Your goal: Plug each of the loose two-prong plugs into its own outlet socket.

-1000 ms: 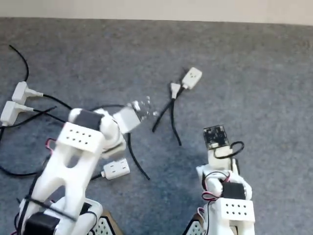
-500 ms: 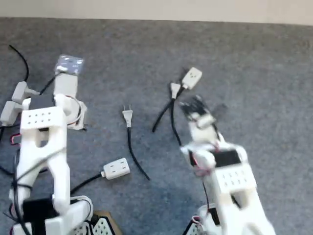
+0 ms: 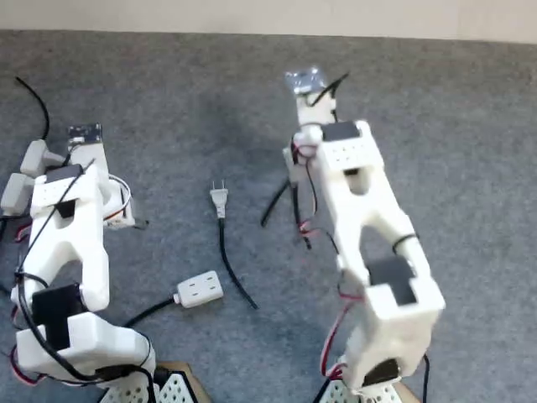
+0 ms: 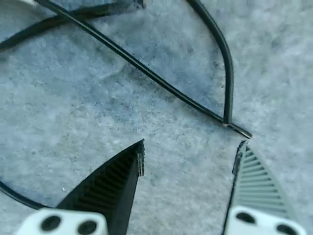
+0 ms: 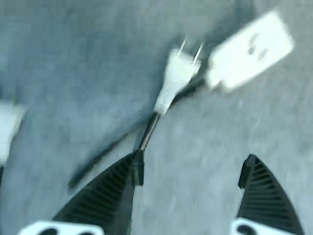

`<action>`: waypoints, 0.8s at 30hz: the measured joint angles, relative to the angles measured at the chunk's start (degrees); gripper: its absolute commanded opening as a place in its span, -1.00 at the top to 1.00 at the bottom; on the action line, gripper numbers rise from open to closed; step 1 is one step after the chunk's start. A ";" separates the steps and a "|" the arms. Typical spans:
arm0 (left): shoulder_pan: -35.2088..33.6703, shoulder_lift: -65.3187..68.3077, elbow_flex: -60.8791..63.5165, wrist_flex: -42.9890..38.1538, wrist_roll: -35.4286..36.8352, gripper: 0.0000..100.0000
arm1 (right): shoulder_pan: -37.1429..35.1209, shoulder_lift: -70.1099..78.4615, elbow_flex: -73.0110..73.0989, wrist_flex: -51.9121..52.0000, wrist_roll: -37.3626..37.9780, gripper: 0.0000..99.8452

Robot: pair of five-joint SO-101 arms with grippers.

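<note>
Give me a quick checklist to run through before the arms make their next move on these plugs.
1. Right jaws open and empty: ok.
2. Plug in line with the right jaws: ok, it lies ahead of them, not between them.
3. That plug seated in the socket beside it: not ok, its prongs are bare.
4. Left jaws open and empty: ok, they stand apart above black cords.
5. Middle plug unobstructed: ok, no arm is over it.
</note>
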 measured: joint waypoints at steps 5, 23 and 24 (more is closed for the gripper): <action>0.00 0.44 0.00 -1.05 0.00 0.40 | -0.35 7.12 -3.69 -3.25 -0.53 0.40; 0.00 0.62 0.00 -1.58 0.00 0.40 | -4.04 15.91 -4.92 -7.30 -5.36 0.40; 0.00 0.62 0.00 -1.58 0.00 0.40 | -4.04 15.91 -5.27 -7.30 -5.36 0.42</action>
